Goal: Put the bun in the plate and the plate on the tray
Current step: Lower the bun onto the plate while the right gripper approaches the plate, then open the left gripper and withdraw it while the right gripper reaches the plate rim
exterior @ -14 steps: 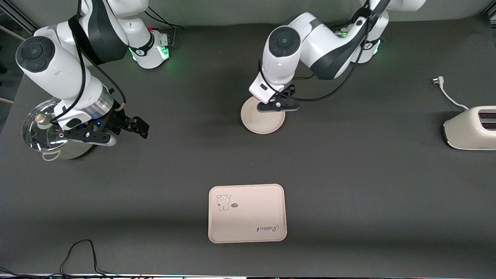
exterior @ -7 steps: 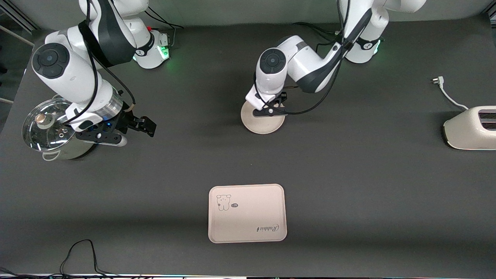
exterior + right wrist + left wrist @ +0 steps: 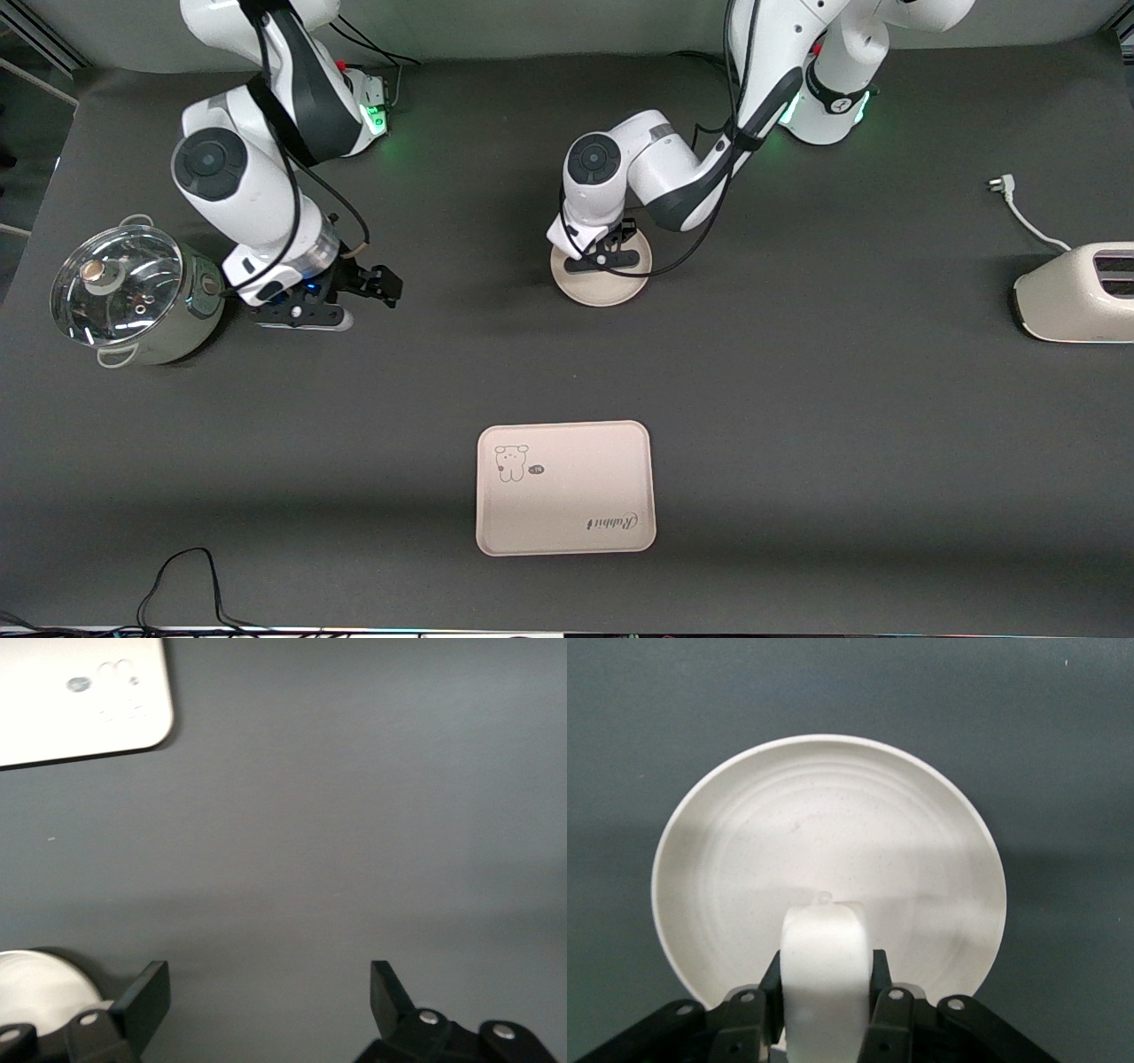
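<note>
**Bun held over plate, release pending**

Over the plate (image 3: 601, 276), which I take as the landmark for this entry, you have the left gripper (image 3: 605, 258) low and clamped on the bun (image 3: 824, 979). The left wrist view shows the bun pinched between both fingers (image 3: 881, 992), its free end over the dish floor, inside the rim.

Largest to smallest:
- Pot (image 3: 133, 297) with glass lid: well apart from the plate, at the right arm's end of the table.
- Tray (image 3: 565, 487): nearer the front camera than the plate, well apart from it, nothing on it.
- Toaster (image 3: 1076, 292): well apart, at the left arm's end.
- Right gripper (image 3: 332, 306): fingers spread, holding nothing, high over bare table between pot and plate; that arm is moving away from the pot.

Step in hand, by my judgement: set the bun down. Lower until it bears on the dish floor, keep it off the raised rim, then part the fingers slowly and lift straight up so it neither rolls nor sticks to a pad.

Writing: the tray carries dark "Rabbit" script and a small bear drawing (image 3: 511, 462); a little dark badge beside the bear is too small to read.
</note>
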